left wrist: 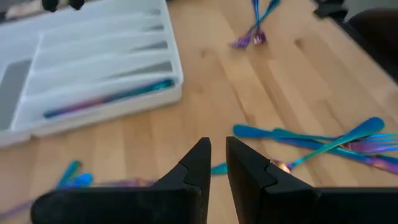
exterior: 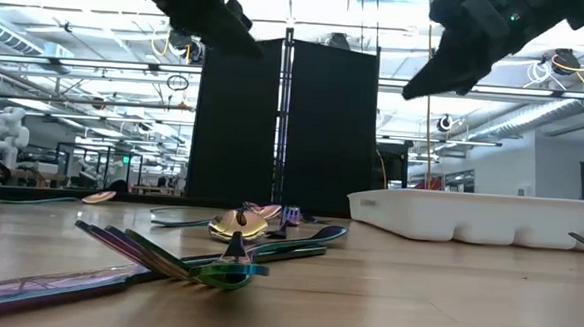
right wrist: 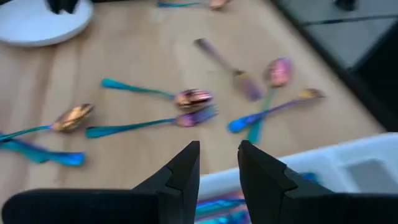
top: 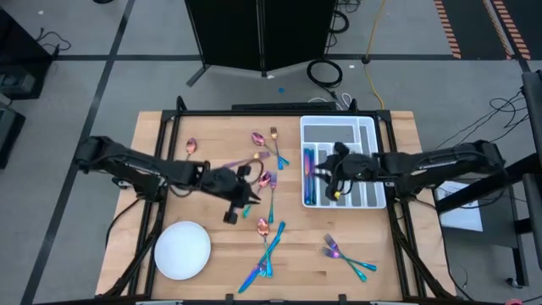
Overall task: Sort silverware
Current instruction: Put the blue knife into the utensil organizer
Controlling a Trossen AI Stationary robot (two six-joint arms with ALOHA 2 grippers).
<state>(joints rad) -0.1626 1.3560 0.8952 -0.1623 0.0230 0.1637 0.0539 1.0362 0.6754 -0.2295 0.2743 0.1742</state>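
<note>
The left hand (top: 240, 196) hangs over the middle of the wooden surface (top: 161, 152), its fingers (left wrist: 198, 163) drawn close with only a narrow gap between them and nothing held. The right hand (top: 326, 172) hovers above the white divided tray (top: 366, 127) at the surface's right side, over the tray's left compartments; its fingers (right wrist: 186, 163) stand a little apart, and they grip nothing either.

The silverware (top: 269, 246) lies scattered across the surface: a loose group of spoons and forks toward the far middle, a crossed bundle near the front edge, a pair of forks at the front right, and one spoon by itself toward the far left. A few pieces already rest in the tray's left slots, blue and pink lengthwise. A round white plate (top: 182, 250) sits at the front left corner, apart from the cutlery
</note>
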